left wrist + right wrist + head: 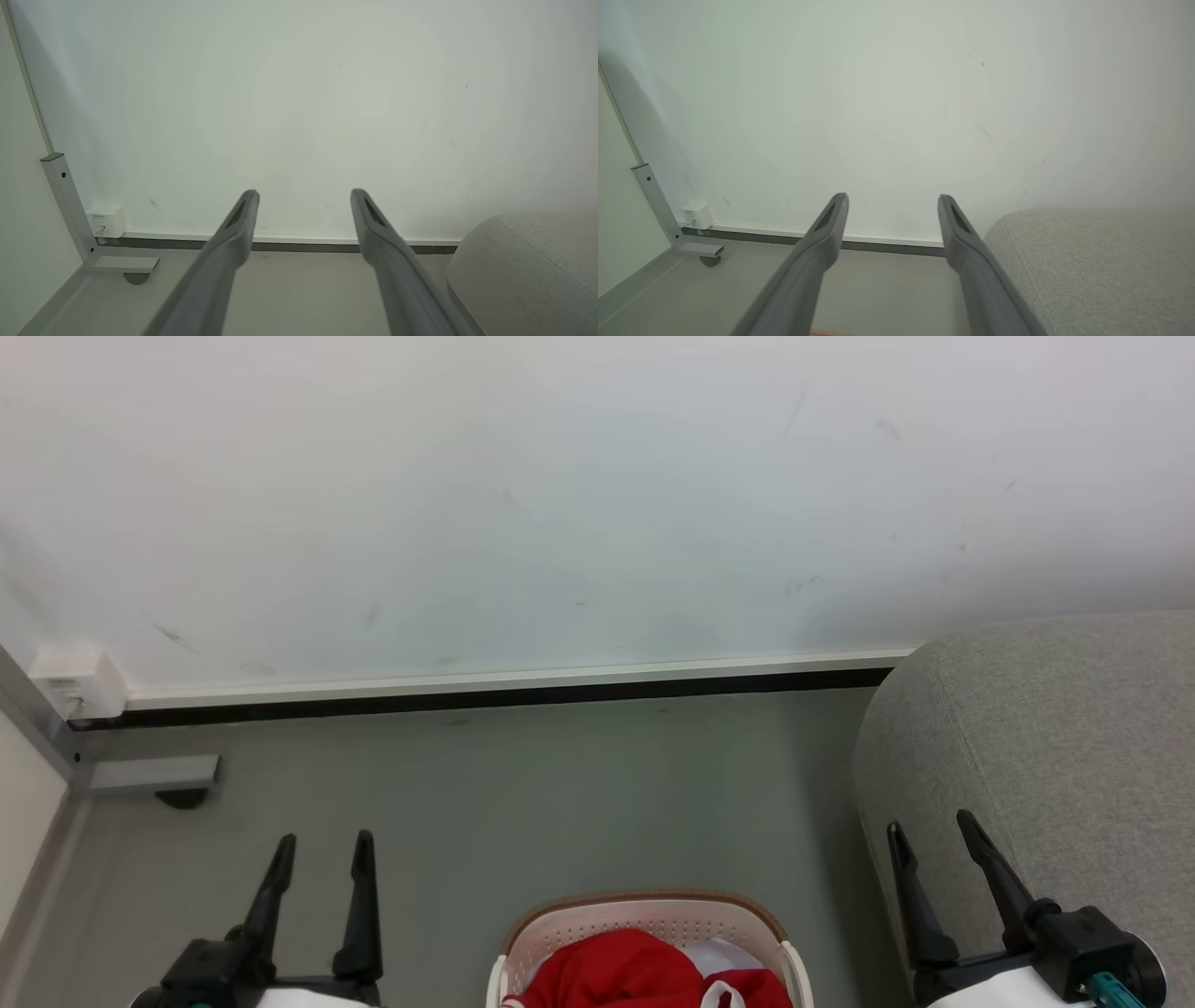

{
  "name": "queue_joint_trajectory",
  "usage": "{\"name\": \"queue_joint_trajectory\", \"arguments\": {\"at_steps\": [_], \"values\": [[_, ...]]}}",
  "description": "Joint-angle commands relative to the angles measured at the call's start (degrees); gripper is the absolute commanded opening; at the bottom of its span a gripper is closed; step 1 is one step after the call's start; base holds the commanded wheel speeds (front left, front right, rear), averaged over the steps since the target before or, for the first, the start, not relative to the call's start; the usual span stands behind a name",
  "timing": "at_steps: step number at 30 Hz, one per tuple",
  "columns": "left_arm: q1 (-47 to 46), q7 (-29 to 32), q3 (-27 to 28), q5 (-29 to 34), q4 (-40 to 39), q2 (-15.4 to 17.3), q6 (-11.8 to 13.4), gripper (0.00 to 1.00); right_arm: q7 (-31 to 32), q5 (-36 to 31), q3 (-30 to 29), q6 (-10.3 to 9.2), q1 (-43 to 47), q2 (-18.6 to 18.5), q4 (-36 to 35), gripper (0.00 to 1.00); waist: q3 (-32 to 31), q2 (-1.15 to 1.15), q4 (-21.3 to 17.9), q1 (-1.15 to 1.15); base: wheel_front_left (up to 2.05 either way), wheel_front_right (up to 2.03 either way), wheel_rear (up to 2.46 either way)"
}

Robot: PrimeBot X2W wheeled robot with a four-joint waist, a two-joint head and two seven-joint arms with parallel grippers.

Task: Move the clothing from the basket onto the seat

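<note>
The white basket (653, 919) with a tan rim stands on the floor at the bottom middle of the head view, cut off by the frame edge. Bright red clothing (621, 971) with white trim lies heaped inside it. The light grey seat (1055, 747) rises at the right; its rounded end also shows as the seat (528, 270) in the left wrist view and the seat (1092, 266) in the right wrist view. My left gripper (322, 845) hangs open left of the basket, empty. My right gripper (934, 826) is open in front of the seat's end, empty.
A white wall (560, 504) with a dark skirting strip (485, 695) closes off the far side. A grey metal frame foot with a caster (154, 777) and a small white box (79, 681) sit in the left corner. Grey floor (523, 803) lies between wall and basket.
</note>
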Motion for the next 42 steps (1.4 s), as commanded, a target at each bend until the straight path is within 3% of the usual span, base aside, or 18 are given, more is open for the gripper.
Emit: {"name": "queue_joint_trajectory", "arguments": {"at_steps": [1,42], "values": [[0.5,-0.4,0.2,1.3,-0.3,0.5,0.1,1.0,-0.4,-1.3,0.2,-0.12,-0.7,0.0,-0.3,1.0,0.0,0.0,0.0,0.0,0.0,0.0,0.0],[0.2,-0.5,0.2,0.6,0.4,0.5,-0.2,1.0,-0.5,0.5,0.4,-0.12,-0.7,0.1,0.0,1.0,0.3,0.0,-0.8,0.0,0.0,0.0,0.0]]}}
